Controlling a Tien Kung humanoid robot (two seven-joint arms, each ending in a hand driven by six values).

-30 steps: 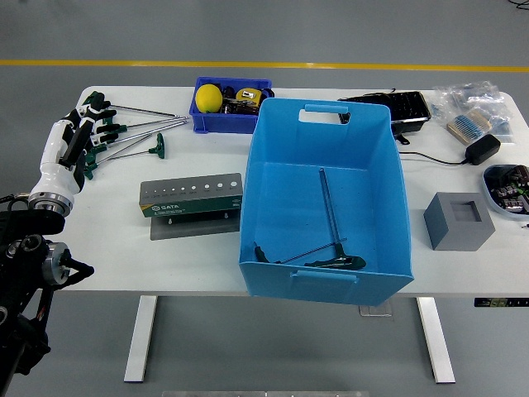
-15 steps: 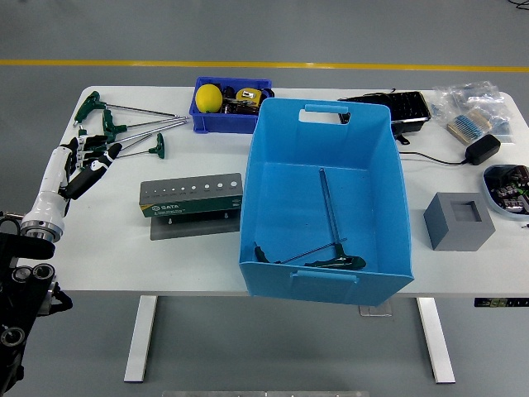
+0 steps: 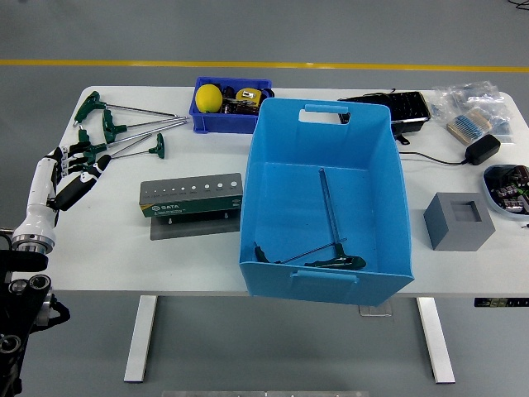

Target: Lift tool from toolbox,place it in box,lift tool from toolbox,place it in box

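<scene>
White table (image 3: 116, 256) left edge, left hand (image 3: 58, 178) open beside green-handled tools (image 3: 111, 132)

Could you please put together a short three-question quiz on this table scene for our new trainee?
1. True or false: the big blue box already holds T-handle tools.
2. Which hand is in view? A) left B) right
3. Fill in: the yellow ball lies in the small ____ bin.

Key: 1 true. 2 A, the left hand, at the table's left edge near the green-handled T wrenches. 3 blue.
</scene>
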